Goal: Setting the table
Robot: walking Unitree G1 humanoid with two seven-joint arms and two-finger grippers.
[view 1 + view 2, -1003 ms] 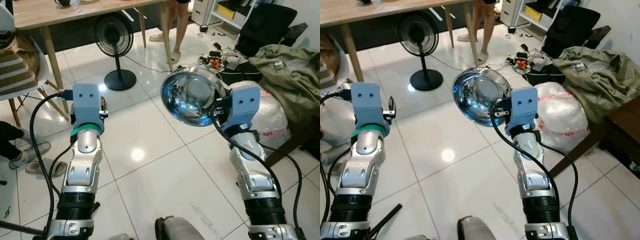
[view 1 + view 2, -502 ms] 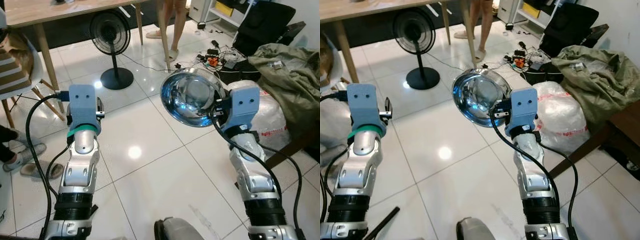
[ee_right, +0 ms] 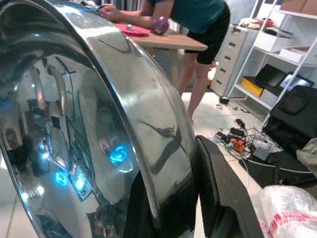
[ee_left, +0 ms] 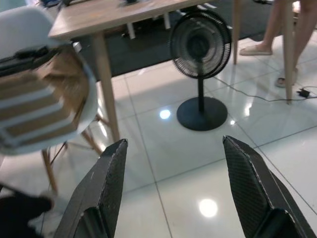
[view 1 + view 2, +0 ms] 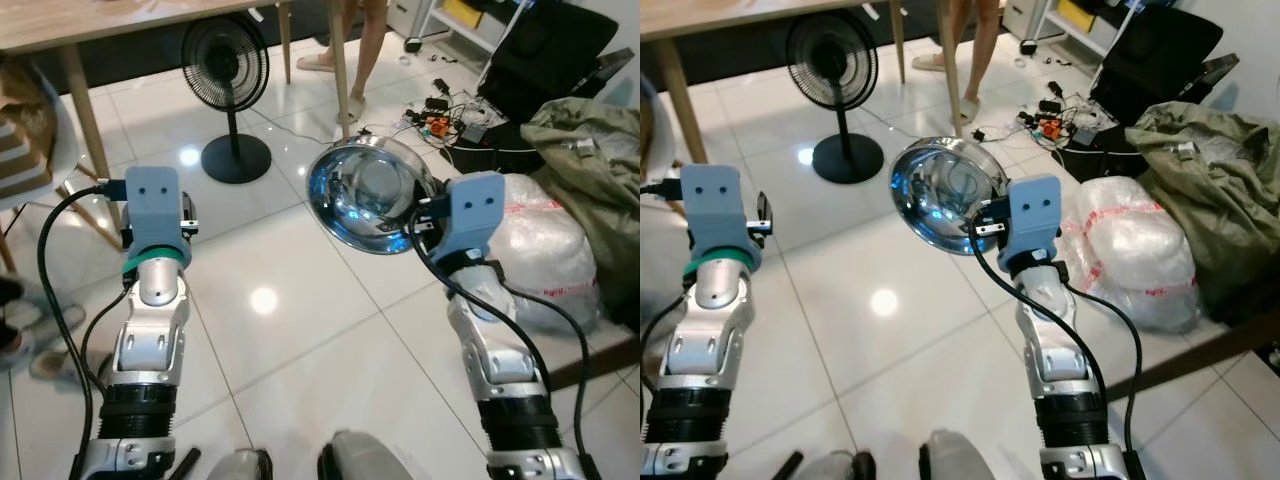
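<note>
Table is lying ahead, beyond the fan. Left gripper is travelling empty, fingers apart. Right gripper is clamping the steel bowl rim (tilted); judgement: level it before setting down.

Probably a home: wooden table, standing fan, tiled floor.

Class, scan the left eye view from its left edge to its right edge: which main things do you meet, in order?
White chair → left gripper → standing fan → steel bowl, held by the right gripper → white plastic bag → green cloth heap.
</note>
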